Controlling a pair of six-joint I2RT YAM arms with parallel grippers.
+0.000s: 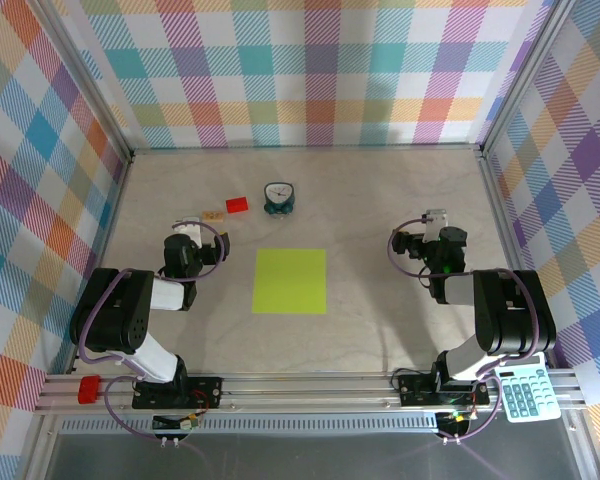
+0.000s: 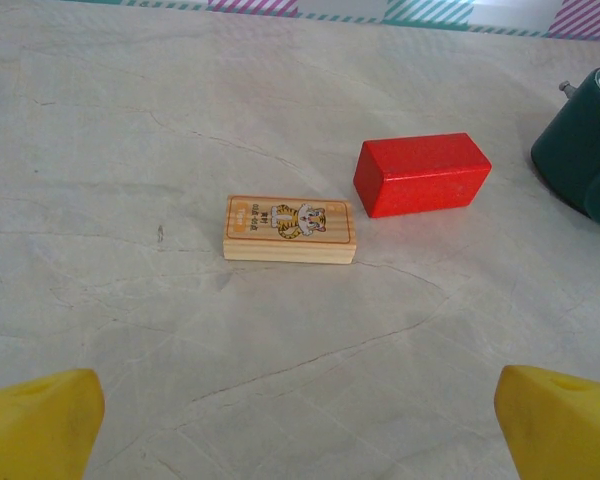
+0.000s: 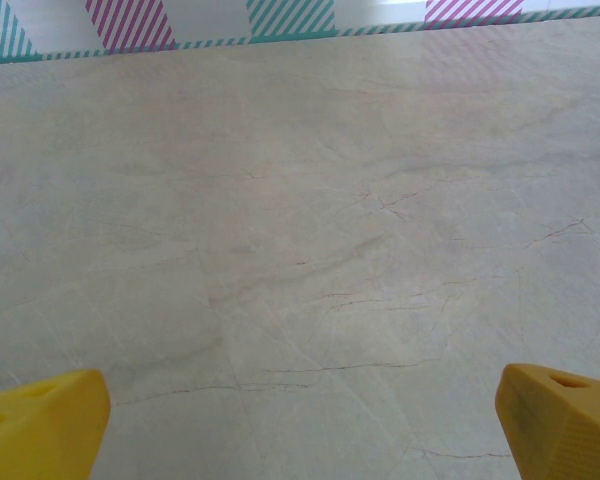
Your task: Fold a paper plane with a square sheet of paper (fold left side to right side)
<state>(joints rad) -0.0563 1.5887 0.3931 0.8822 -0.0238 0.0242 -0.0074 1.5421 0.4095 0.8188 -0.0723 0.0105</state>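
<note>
The square sheet of paper (image 1: 290, 280), lime yellow-green and flat, lies unfolded on the table between the two arms. My left gripper (image 1: 187, 236) rests left of the sheet, clear of it; its yellow fingertips (image 2: 40, 425) stand wide apart over bare table, so it is open. My right gripper (image 1: 432, 222) sits right of the sheet, also clear of it. Its yellow fingertips (image 3: 560, 420) are spread wide with nothing between them. No folded plane is in view.
A small red block (image 1: 237, 205) (image 2: 421, 174), a wooden tile with a tiger picture (image 1: 213, 214) (image 2: 289, 228) and a small teal clock (image 1: 279, 197) (image 2: 585, 150) lie behind the sheet. A calculator (image 1: 526, 390) sits on the front rail at right. Checked walls (image 1: 310, 70) enclose the table.
</note>
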